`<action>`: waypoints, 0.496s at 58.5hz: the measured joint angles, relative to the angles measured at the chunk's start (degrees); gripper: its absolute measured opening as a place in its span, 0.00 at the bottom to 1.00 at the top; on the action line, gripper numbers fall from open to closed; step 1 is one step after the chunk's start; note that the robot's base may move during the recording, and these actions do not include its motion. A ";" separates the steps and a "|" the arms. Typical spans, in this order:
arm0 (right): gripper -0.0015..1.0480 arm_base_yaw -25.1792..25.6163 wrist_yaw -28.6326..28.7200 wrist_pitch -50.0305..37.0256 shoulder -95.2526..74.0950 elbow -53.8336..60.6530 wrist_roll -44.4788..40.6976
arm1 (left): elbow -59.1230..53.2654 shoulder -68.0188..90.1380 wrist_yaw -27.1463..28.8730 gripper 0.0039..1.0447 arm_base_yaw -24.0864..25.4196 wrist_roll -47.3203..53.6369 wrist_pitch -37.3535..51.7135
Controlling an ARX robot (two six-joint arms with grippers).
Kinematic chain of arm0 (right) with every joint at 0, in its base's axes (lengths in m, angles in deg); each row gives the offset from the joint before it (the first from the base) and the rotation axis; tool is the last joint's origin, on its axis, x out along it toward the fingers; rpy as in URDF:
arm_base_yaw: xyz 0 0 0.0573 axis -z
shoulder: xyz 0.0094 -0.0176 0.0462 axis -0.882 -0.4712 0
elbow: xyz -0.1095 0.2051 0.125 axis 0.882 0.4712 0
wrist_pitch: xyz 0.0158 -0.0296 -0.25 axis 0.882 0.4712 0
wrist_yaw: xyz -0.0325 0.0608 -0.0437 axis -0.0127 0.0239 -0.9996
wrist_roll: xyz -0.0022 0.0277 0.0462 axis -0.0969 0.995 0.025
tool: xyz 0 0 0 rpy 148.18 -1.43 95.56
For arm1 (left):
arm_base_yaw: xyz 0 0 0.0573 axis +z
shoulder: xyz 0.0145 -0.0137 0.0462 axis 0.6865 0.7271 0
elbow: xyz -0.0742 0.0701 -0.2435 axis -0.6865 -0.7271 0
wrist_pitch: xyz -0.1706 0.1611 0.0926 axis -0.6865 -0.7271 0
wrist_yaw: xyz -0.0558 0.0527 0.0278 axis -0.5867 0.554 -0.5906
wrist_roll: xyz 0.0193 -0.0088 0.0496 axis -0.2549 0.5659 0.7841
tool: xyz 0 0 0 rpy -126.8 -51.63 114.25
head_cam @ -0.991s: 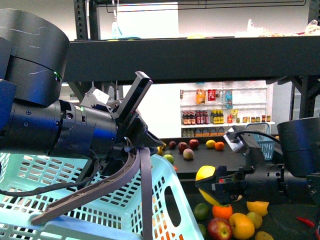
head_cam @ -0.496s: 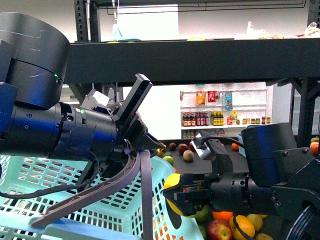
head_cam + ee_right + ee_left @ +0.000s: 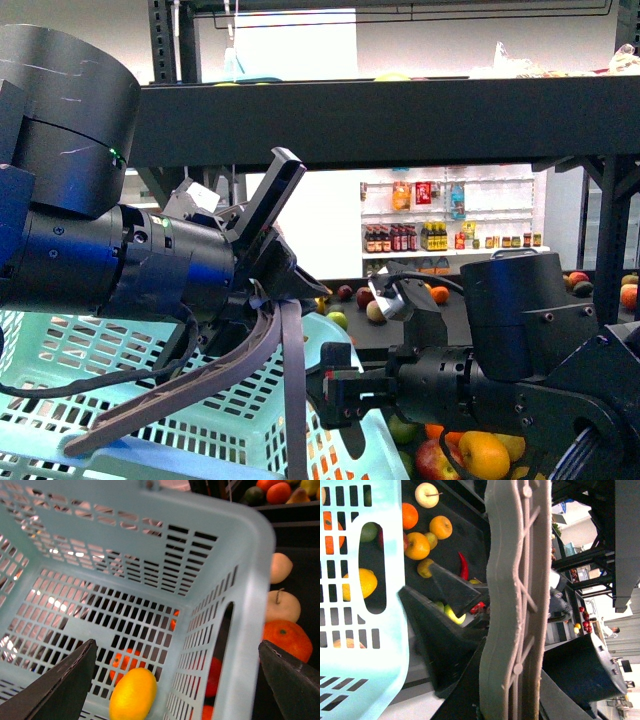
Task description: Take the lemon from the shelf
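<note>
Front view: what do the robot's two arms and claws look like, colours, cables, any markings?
Both arms are black. The left arm has glossy round housings, a small green light, a white label and a black cable looping beneath. The right arm is matte, with a screw-dotted drum joint and a silver connector. The left claw and right claw have dark wedge-shaped fingers.

In the front view the basket (image 3: 200, 440) wall hides the lemon (image 3: 132, 694); the basket runs off the lower left.
</note>
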 joint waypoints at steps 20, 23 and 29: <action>0.93 11.96 -7.17 9.66 -0.87 -7.74 2.67 | 0.00 0.00 -0.13 0.10 0.00 -0.07 0.00; 0.93 13.33 -11.37 15.10 -3.82 -9.77 1.27 | 0.00 0.00 -0.09 0.10 0.00 -0.13 0.00; 0.93 13.97 -16.13 21.42 -9.20 -11.43 0.76 | 0.00 0.00 -0.04 0.10 0.00 -0.02 0.00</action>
